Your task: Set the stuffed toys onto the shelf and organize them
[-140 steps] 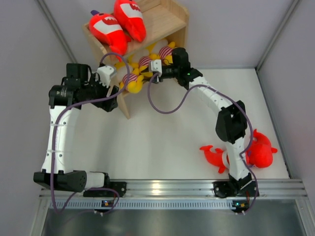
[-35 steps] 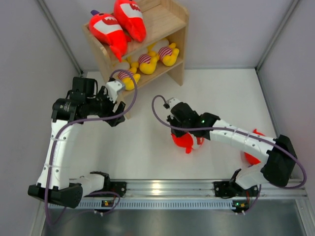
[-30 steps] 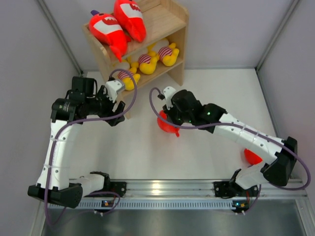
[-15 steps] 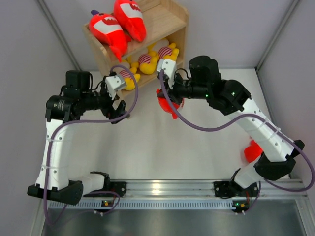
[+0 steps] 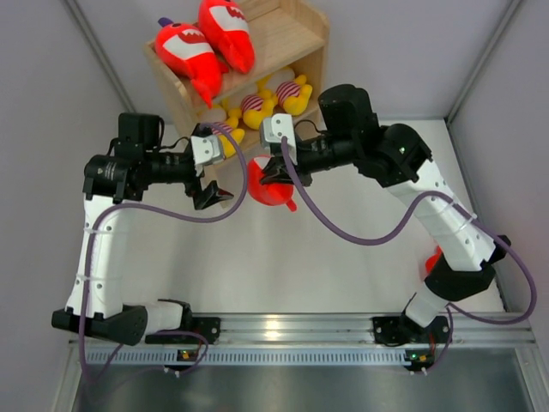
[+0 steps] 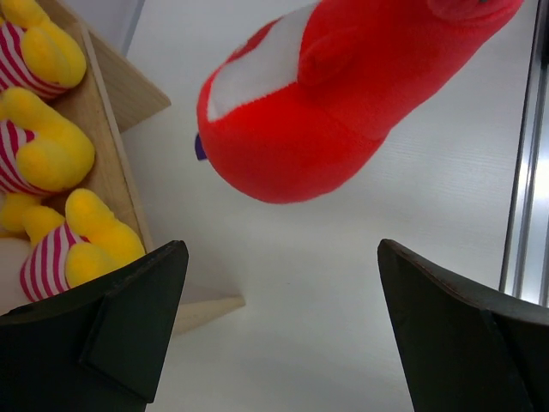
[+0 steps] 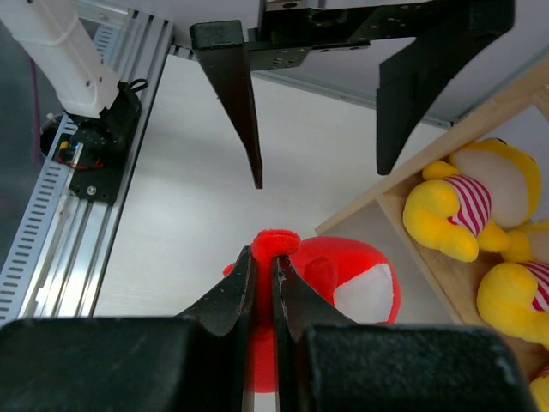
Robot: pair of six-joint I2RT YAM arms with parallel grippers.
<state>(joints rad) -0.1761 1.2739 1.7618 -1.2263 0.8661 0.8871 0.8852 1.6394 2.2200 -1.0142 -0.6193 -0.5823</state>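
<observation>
My right gripper [image 5: 276, 172] is shut on a fin of a red shark plush [image 5: 273, 188] and holds it in the air in front of the wooden shelf [image 5: 279, 39]. The wrist view shows the pinched fin [image 7: 273, 245] and the plush body [image 7: 343, 283]. My left gripper [image 5: 213, 172] is open and empty, just left of the plush, which hangs ahead of it [image 6: 343, 94]. Two red sharks [image 5: 202, 43] lie on the top tier. Three yellow striped plushes [image 5: 257, 107] sit on the lower tier. Another red shark [image 5: 434, 260] lies at the right, mostly hidden by the arm.
The shelf's left side panel [image 5: 219, 189] stands right next to my left gripper. Grey walls close in the white table [image 5: 283, 266] on three sides. A metal rail [image 5: 300, 330] with both arm bases runs along the near edge.
My right arm picked a red shark off the table at the right, carried it left and up to the shelf front. My left gripper moved slightly right and up and stays open.
</observation>
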